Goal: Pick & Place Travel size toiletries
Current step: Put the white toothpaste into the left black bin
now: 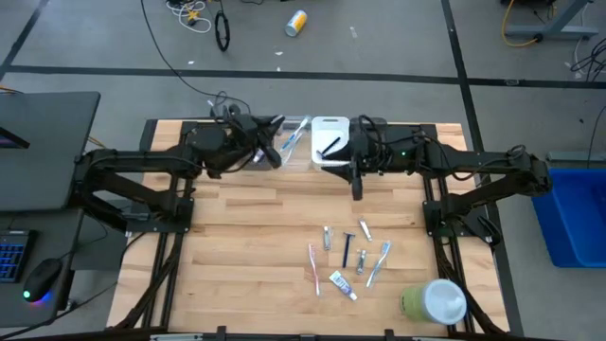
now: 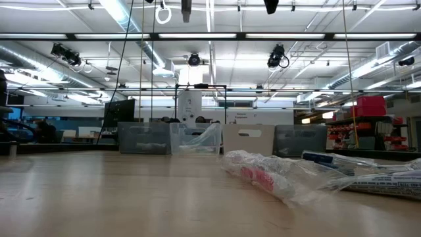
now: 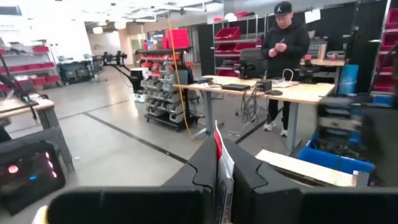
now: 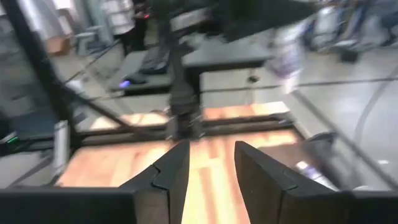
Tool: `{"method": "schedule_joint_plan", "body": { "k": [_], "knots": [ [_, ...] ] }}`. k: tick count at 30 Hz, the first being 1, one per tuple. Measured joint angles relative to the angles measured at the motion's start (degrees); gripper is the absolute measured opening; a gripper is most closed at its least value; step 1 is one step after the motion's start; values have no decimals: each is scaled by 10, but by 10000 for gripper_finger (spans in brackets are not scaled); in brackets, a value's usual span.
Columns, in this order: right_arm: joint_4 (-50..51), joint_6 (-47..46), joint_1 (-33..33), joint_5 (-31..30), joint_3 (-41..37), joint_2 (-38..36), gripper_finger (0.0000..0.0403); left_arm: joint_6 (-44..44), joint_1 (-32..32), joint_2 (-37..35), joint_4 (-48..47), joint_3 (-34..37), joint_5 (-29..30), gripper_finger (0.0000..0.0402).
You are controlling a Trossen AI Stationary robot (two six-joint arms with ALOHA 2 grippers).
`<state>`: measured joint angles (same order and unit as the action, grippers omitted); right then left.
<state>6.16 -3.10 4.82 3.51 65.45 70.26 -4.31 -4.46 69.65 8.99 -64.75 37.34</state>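
Since they are lying loose near the table's (image 1: 246, 204) front edge, the travel size toiletries (image 1: 346, 258) are looking light, slim and slippery, best pinched mid-length; the left pincer (image 3: 222, 163) is clamping a thin red-and-white packet (image 3: 219, 149), the right pincer (image 4: 210, 163) is gaping empty, its view blurring

Toiletries (image 1: 347, 258) lie before the bins (image 1: 312, 142); container (image 1: 434, 301) rightmost.

Both dark arms reach to the table's (image 1: 246, 204) far edge, over a clear bin (image 1: 295, 142) and a white bin (image 1: 328, 128). Toiletries (image 1: 346, 254) lie scattered near a green-and-white container (image 1: 434, 301).
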Motion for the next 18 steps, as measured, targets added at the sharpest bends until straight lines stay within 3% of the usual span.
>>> {"method": "schedule_joint_plan", "body": {
  "k": [4,18],
  "knots": [
    [23,-14,0,31,0,0,118,33,-41,-8,-60,0,-43,18],
    [49,-16,0,31,0,0,53,58,-190,-8,-194,0,-193,15]
  ]
}}
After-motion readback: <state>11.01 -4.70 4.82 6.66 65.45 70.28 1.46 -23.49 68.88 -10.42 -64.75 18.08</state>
